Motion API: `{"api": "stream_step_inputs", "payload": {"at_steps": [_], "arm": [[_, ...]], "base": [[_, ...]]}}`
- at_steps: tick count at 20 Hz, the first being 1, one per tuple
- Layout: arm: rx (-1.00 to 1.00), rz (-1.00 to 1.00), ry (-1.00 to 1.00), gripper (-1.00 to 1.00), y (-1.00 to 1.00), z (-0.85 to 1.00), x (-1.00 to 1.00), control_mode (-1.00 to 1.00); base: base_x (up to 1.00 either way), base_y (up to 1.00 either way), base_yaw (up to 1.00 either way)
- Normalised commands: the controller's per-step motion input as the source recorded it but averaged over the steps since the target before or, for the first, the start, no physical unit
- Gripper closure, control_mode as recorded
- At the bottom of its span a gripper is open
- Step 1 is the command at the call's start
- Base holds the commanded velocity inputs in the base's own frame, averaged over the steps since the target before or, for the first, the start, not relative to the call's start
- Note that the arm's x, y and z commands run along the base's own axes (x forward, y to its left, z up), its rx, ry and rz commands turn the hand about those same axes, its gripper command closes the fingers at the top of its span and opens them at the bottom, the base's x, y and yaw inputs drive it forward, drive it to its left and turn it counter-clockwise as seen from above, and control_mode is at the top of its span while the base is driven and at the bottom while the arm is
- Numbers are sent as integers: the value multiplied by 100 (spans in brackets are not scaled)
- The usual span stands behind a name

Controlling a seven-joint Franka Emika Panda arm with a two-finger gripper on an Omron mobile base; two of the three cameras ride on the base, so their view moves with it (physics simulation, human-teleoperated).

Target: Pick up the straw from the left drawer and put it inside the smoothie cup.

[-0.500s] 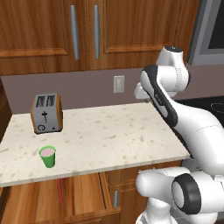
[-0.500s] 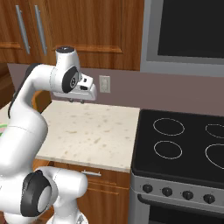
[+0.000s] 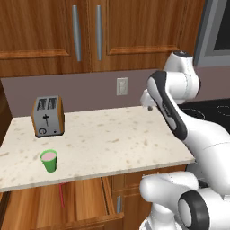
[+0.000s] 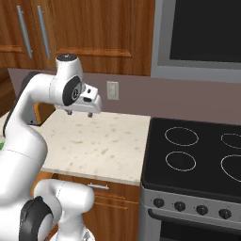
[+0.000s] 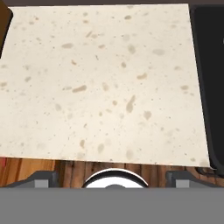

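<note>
The red straw [image 3: 61, 196] lies in the open left drawer [image 3: 87, 197], below the counter's front edge. On the counter near that edge stands the green smoothie cup [image 3: 49, 161] with pink contents. My gripper [image 3: 147, 106] hangs above the back right part of the counter, far from the cup and the straw. Its jaws are open and point down, with nothing between them [image 4: 80, 113]. In the hand view the two fingertips [image 5: 43, 179] stand wide apart below the counter's front edge.
A silver toaster [image 3: 47, 116] stands at the back left of the counter [image 3: 117, 143]. A wall outlet [image 3: 121, 85] is behind my hand. A black stove [image 4: 197, 155] adjoins the counter on the right, with a microwave [image 4: 202, 33] above. Wooden cabinets hang overhead.
The hand has dropped a little and tipped downward toward the counter. The cup, straw and toaster have not moved.
</note>
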Motion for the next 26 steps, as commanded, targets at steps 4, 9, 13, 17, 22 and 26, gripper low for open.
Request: {"api": "stream_step_inputs", "payload": {"at_steps": [4,9,13,17,22,26], "arm": [[0,0,0,-100,0,-28,-34,-100],[0,0,0,-100,0,-34,-17,-100],[0,0,0,-100,0,-25,0,-100],[0,0,0,-100,0,-15,0,-100],[0,0,0,-100,0,-8,0,-100],[0,0,0,-100,0,-3,3,-100]], "base": [[0,0,0],[0,0,0],[0,0,0],[0,0,0],[0,0,0],[0,0,0]]}}
